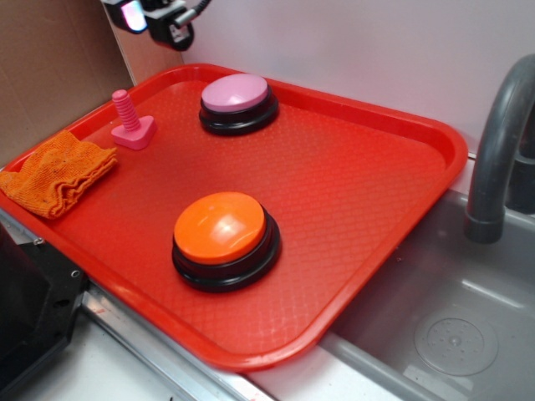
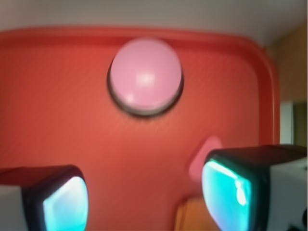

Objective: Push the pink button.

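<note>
Exterior view takes in the whole red tray [image 1: 401,180]: at its far left edge an orange cloth [image 1: 57,173] lies crumpled, just right of it stands a small pink bolt toy [image 1: 131,124], then the pink button [image 1: 238,102] near the far rim, and the orange button [image 1: 224,238] toward the near side. Right of the tray sit a grey sink [image 1: 451,334] and a faucet [image 1: 498,138]. Only a scrap of the gripper [image 1: 155,17] shows at the top left, well above the tray.

Wrist view, blurred, adds what that misses: the two fingers [image 2: 65,199] stand spread wide apart, holding nothing, with the pink button [image 2: 146,76] beyond and between them, untouched. The bolt toy's base [image 2: 202,161] peeks beside the right finger.
</note>
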{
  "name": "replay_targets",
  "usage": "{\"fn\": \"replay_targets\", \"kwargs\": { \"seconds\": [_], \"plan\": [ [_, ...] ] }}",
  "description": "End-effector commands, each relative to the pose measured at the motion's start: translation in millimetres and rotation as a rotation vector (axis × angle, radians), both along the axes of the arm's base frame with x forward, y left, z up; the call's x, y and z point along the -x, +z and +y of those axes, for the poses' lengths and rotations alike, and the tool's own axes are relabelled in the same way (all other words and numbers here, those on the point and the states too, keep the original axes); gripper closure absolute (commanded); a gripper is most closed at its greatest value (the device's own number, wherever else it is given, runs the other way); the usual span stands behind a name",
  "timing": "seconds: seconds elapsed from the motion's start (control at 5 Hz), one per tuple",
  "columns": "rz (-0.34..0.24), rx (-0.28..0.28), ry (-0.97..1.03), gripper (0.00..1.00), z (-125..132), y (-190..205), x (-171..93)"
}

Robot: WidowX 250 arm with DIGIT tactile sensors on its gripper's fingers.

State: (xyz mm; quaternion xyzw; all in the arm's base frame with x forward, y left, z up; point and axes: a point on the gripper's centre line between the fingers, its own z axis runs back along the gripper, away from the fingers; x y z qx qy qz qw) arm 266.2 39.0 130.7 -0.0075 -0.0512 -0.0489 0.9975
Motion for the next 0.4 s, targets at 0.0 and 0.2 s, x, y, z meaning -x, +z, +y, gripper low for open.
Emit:
{"fn": "replay_targets", "kwargs": {
  "seconds": [0.0, 0.2],
  "plan": [
    [-0.076, -0.011, -0.059, 0.0, 3.4, -18.7, -45.6],
    [-0.089, -0.003, -0.067, 0.0, 2.5, -26.8, -49.3]
  ]
}}
